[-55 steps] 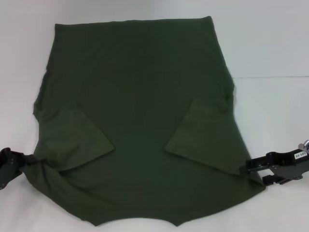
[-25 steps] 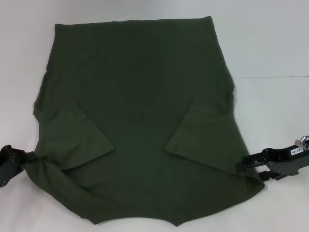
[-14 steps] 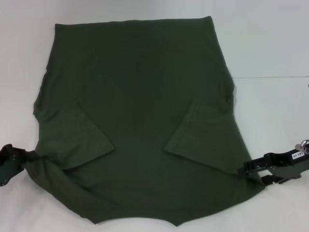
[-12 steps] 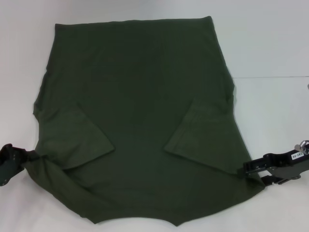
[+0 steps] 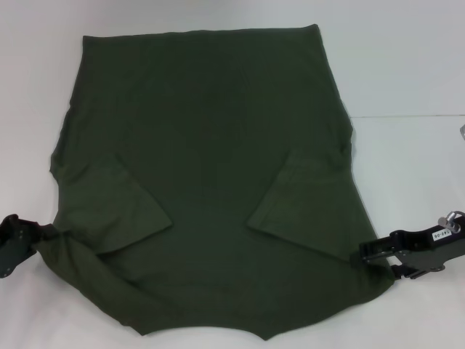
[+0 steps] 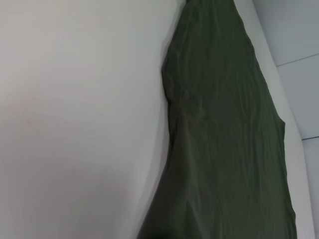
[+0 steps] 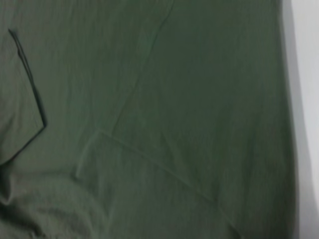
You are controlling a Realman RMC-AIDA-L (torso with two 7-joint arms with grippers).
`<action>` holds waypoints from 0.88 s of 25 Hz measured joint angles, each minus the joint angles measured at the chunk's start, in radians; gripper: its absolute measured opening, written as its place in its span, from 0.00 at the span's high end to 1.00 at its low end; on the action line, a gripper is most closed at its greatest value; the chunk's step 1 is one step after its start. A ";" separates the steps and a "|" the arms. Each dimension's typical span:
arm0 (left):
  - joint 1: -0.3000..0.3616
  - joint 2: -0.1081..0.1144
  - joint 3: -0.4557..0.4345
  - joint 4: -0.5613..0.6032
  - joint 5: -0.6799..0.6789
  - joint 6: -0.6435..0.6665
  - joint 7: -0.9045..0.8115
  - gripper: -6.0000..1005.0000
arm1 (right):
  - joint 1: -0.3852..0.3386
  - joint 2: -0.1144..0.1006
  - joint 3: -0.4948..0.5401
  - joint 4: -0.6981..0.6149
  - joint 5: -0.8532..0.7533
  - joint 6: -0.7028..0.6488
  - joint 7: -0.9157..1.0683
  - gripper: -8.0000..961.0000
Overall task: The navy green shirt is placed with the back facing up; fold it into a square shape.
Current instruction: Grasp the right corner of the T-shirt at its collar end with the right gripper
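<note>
Compared with the picture from half a second before, the right gripper (image 5: 365,254) has moved a little toward the shirt and slightly up, so its black tip now touches the right shoulder edge of the cloth more closely; two seconds ago it was at almost the same place, and one second ago it was a bit further in, so it makes small moves back and forth at this edge. The left gripper (image 5: 38,237) has not changed its place: it stays at the left edge of the head view, and the cloth is gathered into a small bunch at its tip, so it seems to pinch the left shoulder corner. For the right gripper I can tell that the claw is spread wide, with the fingertips at the cloth edge. The navy green shirt (image 5: 207,182) lies flat on the white table (image 5: 407,65), in the middle of the view, with the hem far from the robot and the neck side near it. Both short sleeves are folded inward on the body of the shirt. The shape of the shirt did not change between the pictures. The left wrist view shows the side edge of the shirt (image 6: 224,139) running along the bare table (image 6: 75,109). The right wrist view is almost filled with the green cloth (image 7: 189,99) and shows the folded sleeve edge
</note>
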 joint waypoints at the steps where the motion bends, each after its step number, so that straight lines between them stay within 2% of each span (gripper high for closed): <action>1: 0.000 0.000 0.000 0.000 -0.001 0.000 0.000 0.98 | 0.000 0.000 0.005 0.003 0.000 0.002 -0.001 0.02; 8: 0.001 0.000 0.002 0.000 -0.002 0.000 0.003 0.98 | -0.007 -0.008 0.038 0.005 0.001 0.020 -0.003 0.02; 22: -0.001 -0.002 0.001 -0.002 -0.002 0.000 0.006 0.98 | 0.001 -0.001 0.015 0.006 -0.008 0.023 -0.013 0.02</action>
